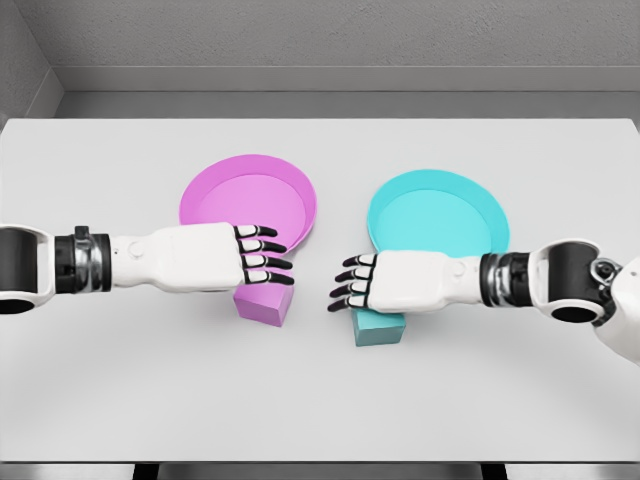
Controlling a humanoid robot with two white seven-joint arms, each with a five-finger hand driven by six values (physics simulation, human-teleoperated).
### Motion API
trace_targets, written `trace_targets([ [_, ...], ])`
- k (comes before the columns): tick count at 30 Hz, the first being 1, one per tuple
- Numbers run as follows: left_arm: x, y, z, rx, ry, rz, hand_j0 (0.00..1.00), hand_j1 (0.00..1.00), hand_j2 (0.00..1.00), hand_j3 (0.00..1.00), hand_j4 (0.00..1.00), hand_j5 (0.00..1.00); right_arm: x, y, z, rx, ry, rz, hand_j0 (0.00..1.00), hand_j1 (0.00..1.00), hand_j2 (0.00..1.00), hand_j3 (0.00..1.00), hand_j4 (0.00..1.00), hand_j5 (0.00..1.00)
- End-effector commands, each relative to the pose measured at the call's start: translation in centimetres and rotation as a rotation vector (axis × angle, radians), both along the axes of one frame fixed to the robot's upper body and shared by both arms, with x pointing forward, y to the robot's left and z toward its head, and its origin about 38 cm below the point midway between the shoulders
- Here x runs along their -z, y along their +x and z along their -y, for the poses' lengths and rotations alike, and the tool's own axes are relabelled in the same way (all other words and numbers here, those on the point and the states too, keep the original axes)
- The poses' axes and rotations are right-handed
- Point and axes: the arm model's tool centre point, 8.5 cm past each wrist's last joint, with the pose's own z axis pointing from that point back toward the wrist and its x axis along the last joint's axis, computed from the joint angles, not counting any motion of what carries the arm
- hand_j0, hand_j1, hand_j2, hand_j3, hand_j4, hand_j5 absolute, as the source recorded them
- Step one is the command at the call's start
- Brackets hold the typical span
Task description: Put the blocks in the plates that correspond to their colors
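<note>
Both hands hover with fingers spread, grasping nothing: left hand [215, 257] over pink block [265, 303], right hand [395, 281] over teal block [379, 327], both at center frame; lower squarely before closing

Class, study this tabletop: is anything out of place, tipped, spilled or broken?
Nothing is damaged or spilled. Only the sorting is undone: the pink cube-shaped block and the teal cube-shaped block sit on the white table, each just in front of its matching round plate, pink and teal.

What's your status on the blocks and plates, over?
Left hand open over pink block. Right hand open over teal block. Pink plate and teal plate empty. Nothing blocking.
</note>
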Motion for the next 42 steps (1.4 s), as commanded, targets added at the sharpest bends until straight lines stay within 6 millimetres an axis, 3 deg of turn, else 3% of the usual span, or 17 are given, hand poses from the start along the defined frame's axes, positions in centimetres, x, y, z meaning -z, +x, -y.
trace_targets([
  [1, 0.0, 0.0, 0.0, 0.0, -0.004, -0.005, 1.0, 1.0, 1.0, 1.0, 1.0, 1.0, 0.2, 0.0, -0.2, 0.0, 0.002, -0.003, 1.0, 1.0, 1.0, 1.0, 1.0, 1.0],
  [9, 0.8, -0.4, 0.1, 0.007, 0.007, -0.03, 1.0, 1.0, 1.0, 1.0, 1.0, 1.0, 0.3, 0.0, -0.2, -0.002, -0.005, -0.003, 0.99, 0.99, 0.99, 0.99, 0.99, 0.99],
  [11, 0.7, -0.4, 0.0, 0.006, 0.01, -0.028, 1.0, 1.0, 1.0, 1.0, 1.0, 1.0, 0.2, 0.1, -0.1, -0.001, -0.012, 0.011, 0.7, 0.7, 0.7, 0.7, 0.7, 0.7],
  [42, 1.0, -0.2, 1.3, 0.035, 0.005, -0.03, 1.0, 1.0, 1.0, 1.0, 1.0, 1.0, -1.5, 0.6, -0.5, -0.001, 0.021, 0.037, 0.68, 0.68, 0.68, 0.68, 0.68, 0.68],
])
